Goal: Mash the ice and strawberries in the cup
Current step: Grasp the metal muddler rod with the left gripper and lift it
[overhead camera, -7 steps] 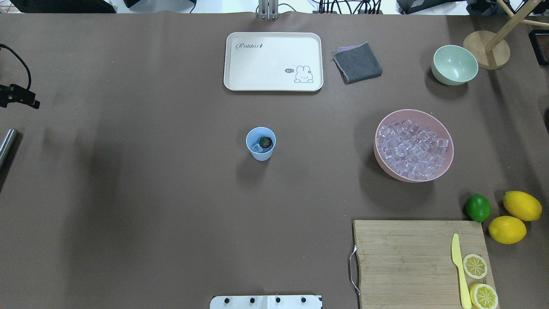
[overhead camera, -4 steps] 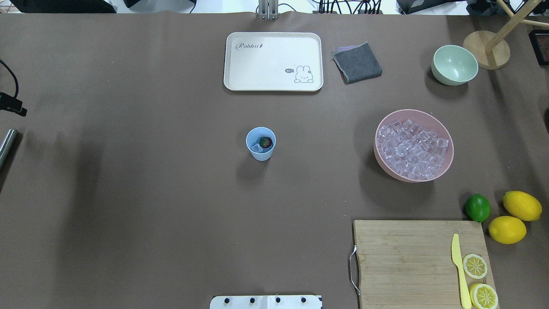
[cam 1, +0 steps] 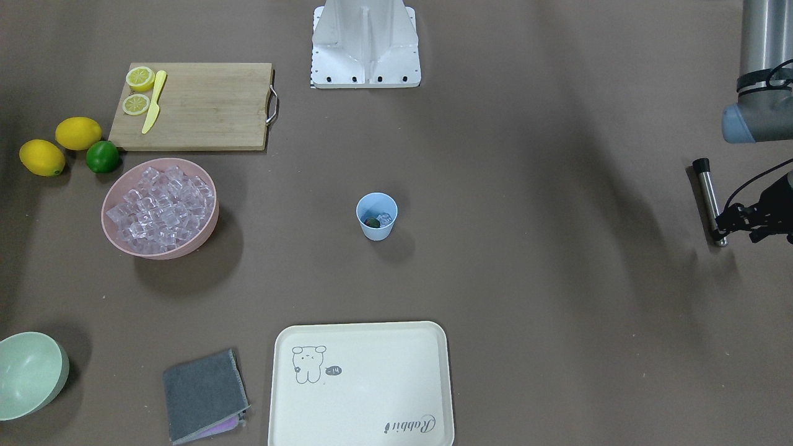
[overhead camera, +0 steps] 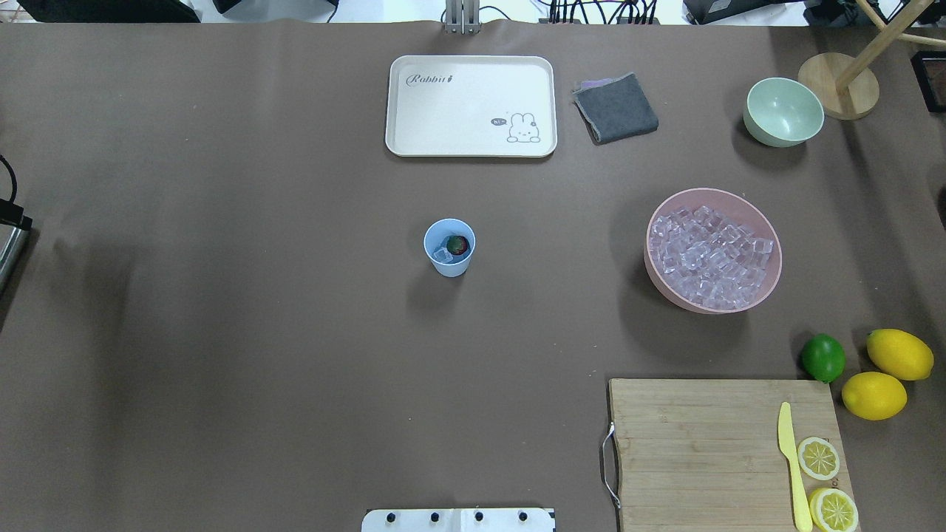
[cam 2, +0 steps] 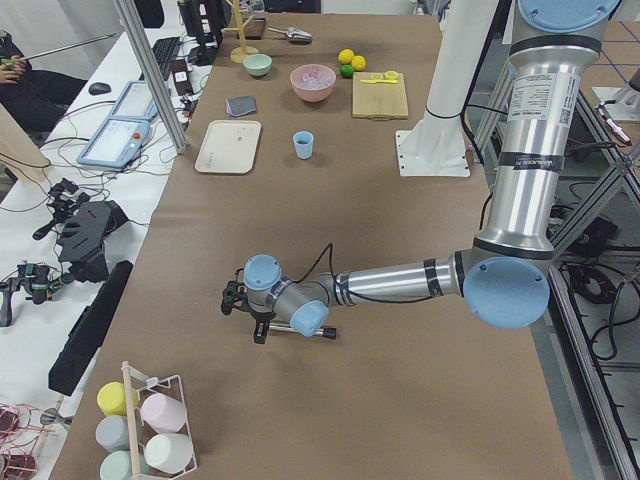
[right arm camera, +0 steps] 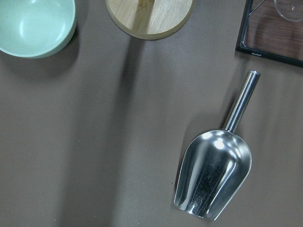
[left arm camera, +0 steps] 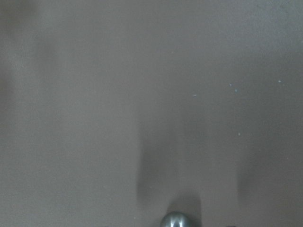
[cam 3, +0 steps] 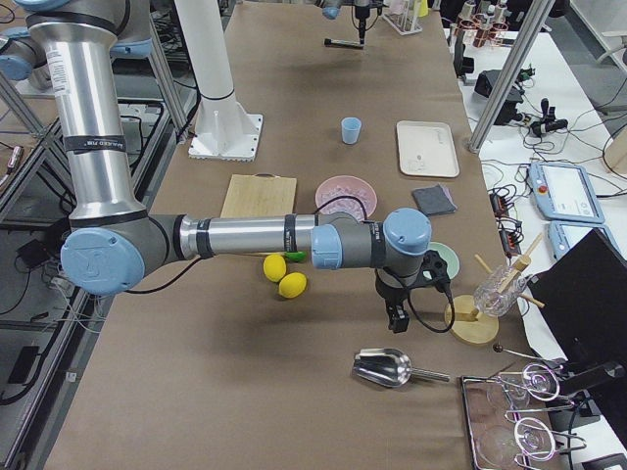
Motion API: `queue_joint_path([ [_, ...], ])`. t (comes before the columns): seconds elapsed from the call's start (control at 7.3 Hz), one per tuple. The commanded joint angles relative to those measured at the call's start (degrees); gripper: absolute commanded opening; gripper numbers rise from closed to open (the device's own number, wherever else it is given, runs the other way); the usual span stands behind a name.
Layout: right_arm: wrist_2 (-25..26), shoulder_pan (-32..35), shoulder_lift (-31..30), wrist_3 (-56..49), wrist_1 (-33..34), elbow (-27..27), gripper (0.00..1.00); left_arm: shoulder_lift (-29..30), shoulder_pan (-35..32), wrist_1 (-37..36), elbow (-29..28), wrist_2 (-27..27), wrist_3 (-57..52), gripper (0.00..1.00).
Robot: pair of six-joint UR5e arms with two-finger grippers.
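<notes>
Mid-table, far from edges, the cup [overhead camera: 448, 267] holds ice [overhead camera: 442, 256], seemingly a strawberry [overhead camera: 459, 245].

Our left arm [cam 2: 540, 130] and right arm [cam 3: 90, 108] are brushed silver tubes joined by grey housings with round pale blue caps [cam 2: 505, 292]. Black bands ring the tubes. A thin black cable [cam 1: 751, 181] loops to the black left gripper [cam 1: 725, 223]. The white base [cam 1: 365, 37] carries black screws [cam 1: 354, 79].

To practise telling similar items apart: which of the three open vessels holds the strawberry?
The light-blue cup mid-table: a strawberry lies in it beside ice. The pink bowl holds only ice; the pale green bowl shows nothing inside.
</notes>
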State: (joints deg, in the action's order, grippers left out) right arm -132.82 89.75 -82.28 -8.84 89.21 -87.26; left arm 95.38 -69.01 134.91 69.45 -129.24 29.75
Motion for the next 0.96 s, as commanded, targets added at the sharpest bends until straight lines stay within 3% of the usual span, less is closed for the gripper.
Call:
queue_joint_path([
  [0.0,-0.1,0.1,0.1,0.1,0.0,0.0,0.99,-1.2,1.7,2.4,-0.1,0.1,0.3,0.73],
  [0.14,-0.1,0.1,0.1,0.1,0.0,0.0,0.99,-1.3,2.9,3.0,0.0,1.8,0.3,0.65],
  [0.41,-0.1,0.3,0.2,0.1,0.1,0.1,0.99,-2.2,3.6,5.3,0.1,2.1,-0.1,0.00],
  [0.82,-0.1,0.4,0.2,0.1,0.1,0.1,0.99,-1.9,3.7,5.6,1.3,2.2,-0.4,0.00],
])
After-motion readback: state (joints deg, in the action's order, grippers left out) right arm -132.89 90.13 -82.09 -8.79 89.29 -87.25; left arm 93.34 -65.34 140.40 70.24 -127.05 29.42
